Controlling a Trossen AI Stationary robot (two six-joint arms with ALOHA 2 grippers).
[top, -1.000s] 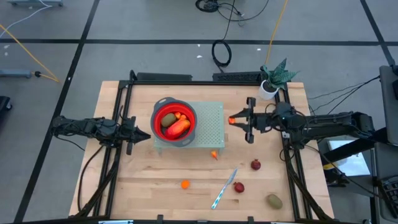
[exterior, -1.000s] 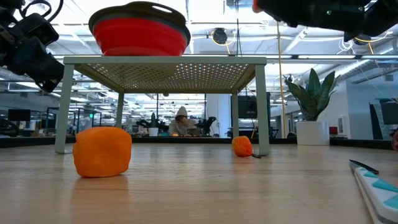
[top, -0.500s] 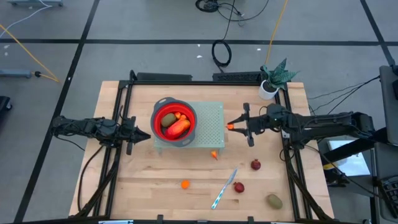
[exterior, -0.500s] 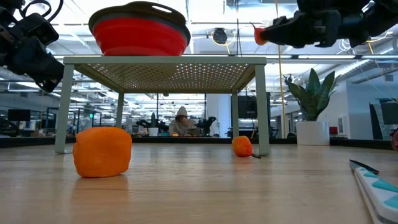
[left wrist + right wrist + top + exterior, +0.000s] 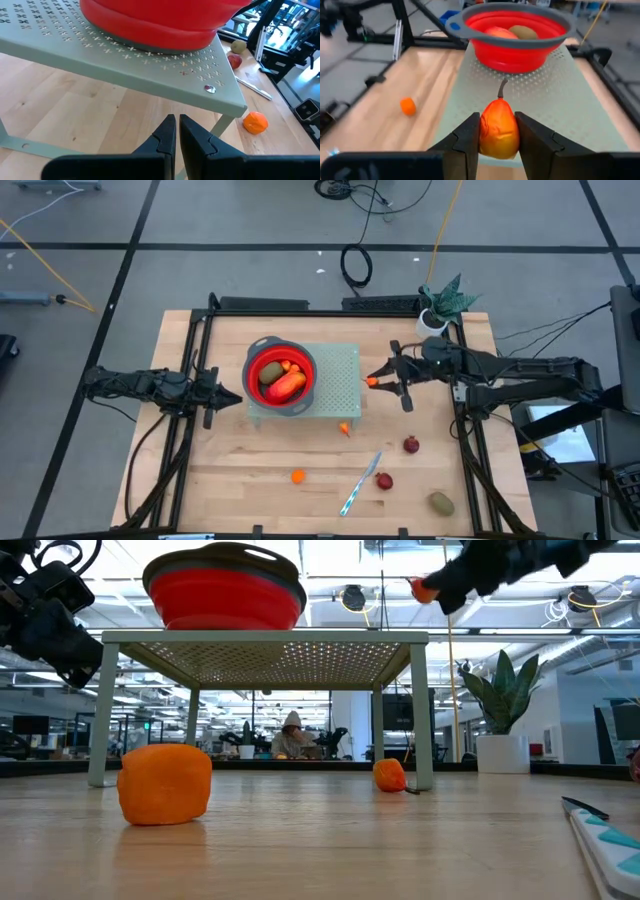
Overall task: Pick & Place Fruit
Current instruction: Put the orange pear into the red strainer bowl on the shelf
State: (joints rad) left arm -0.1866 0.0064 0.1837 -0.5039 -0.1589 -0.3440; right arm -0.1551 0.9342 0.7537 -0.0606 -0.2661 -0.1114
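My right gripper (image 5: 374, 381) is shut on a small orange-red fruit with a dark stem (image 5: 498, 131). It holds the fruit in the air just right of the pale green perforated stand (image 5: 338, 370). A red bowl (image 5: 280, 376) sits on that stand with fruit (image 5: 288, 383) in it. Loose fruits lie on the table: orange (image 5: 298, 476), small orange (image 5: 345, 428), dark red (image 5: 411, 445), red (image 5: 384, 480) and olive-brown (image 5: 441, 502). My left gripper (image 5: 177, 131) waits shut at the stand's left side, touching nothing. My right gripper pinches the fruit's two opposite sides (image 5: 485, 134) between its two fingers (image 5: 468, 140). It comes from the table's right, slanting slightly downward. The fruit is lifted clear, above the height of the stand's top (image 5: 265, 638), with its stem pointing away toward the bowl.
A silver-and-blue knife (image 5: 360, 483) lies near the front between the loose fruits. A potted plant (image 5: 438, 308) stands at the far right corner. The stand's legs (image 5: 421, 715) and black frame rails (image 5: 190, 430) border the working area.
My right gripper has rolled about its own line and tipped, still shut on the fruit. The fruit has stayed close to the stand's right edge and now sits a little lower than a second ago.
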